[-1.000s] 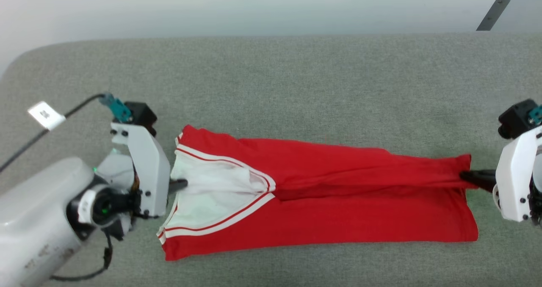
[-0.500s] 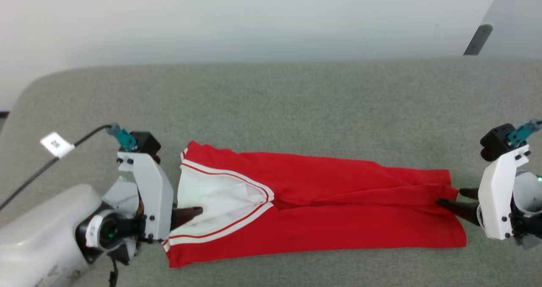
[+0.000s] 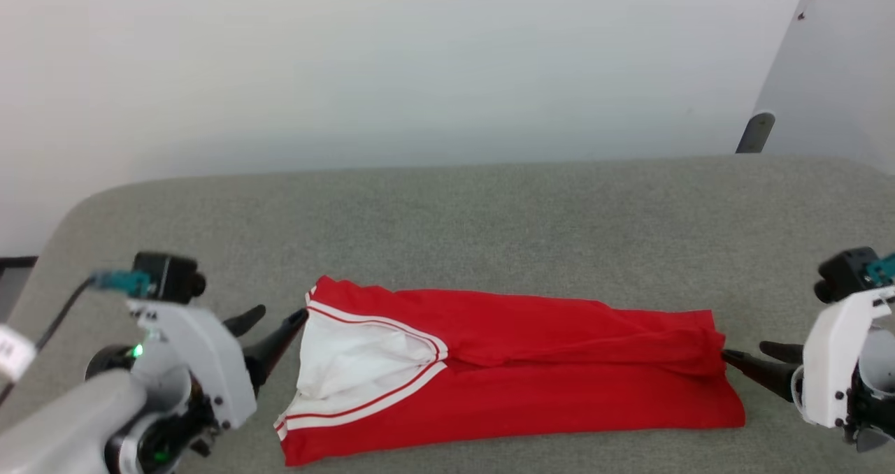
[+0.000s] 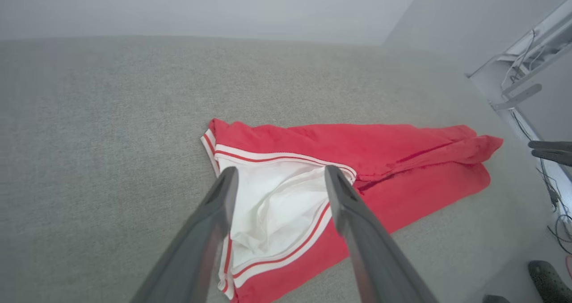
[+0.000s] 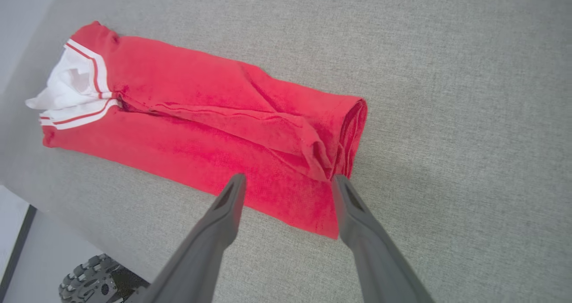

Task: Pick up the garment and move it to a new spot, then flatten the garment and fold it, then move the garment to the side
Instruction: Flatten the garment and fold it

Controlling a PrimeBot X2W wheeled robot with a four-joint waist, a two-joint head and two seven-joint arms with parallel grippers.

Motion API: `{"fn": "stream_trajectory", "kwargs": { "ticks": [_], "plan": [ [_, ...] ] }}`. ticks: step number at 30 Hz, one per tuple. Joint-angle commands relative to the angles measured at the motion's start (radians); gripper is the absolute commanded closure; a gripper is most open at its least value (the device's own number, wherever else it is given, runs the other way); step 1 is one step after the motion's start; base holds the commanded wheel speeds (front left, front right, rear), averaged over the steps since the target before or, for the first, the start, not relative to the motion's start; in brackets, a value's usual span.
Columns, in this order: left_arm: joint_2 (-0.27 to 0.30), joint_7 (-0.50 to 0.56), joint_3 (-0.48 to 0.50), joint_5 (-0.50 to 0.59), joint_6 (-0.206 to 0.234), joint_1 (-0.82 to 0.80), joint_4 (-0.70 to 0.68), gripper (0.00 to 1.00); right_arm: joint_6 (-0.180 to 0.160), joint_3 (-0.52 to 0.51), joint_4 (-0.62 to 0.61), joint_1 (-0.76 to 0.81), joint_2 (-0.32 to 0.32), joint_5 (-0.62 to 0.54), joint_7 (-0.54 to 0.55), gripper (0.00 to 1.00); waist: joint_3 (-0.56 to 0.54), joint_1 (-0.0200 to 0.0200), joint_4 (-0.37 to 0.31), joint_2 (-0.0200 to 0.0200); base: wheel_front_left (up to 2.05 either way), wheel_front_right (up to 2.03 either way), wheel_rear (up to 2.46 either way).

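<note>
The garment (image 3: 531, 383) lay folded into a long band on the grey counter (image 3: 489, 222), white sleeve toward the left gripper (image 3: 282, 312), hem toward the right gripper (image 3: 746, 350). Both grippers stood wide open and empty, just off its ends. The folding step looked half done; a crosswise fold would call for gripping one end and carrying it over the other.

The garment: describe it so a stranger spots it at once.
On the grey padded surface, look between the left gripper and right gripper. The garment lies there, folded into a long strip. Only it is red, with white sleeve and striped trim at its left end.
</note>
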Motion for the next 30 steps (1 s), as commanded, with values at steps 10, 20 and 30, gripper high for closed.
{"fn": "stream_trajectory", "kwargs": {
  "ticks": [10,20,30],
  "plan": [
    [0.006,-0.346,0.083,0.088,0.001,0.182,0.011,0.0,0.0,-0.131,0.02,0.123,0.03,-0.045,-0.043,0.0,-0.034,0.0,0.014,0.0,0.0,0.0,0.0],
    [-0.124,-0.358,0.456,0.312,-0.018,0.432,0.027,0.0,0.0,-0.252,0.038,0.178,0.045,-0.104,0.009,0.0,-0.027,0.0,0.049,0.0,0.0,0.0,0.0],
    [-0.29,-0.357,0.717,0.513,-0.092,0.618,0.043,0.0,0.0,-0.357,0.092,0.159,0.092,-0.199,0.133,0.0,-0.003,0.0,0.1,0.0,0.0,0.0,0.0]
  ]
}}
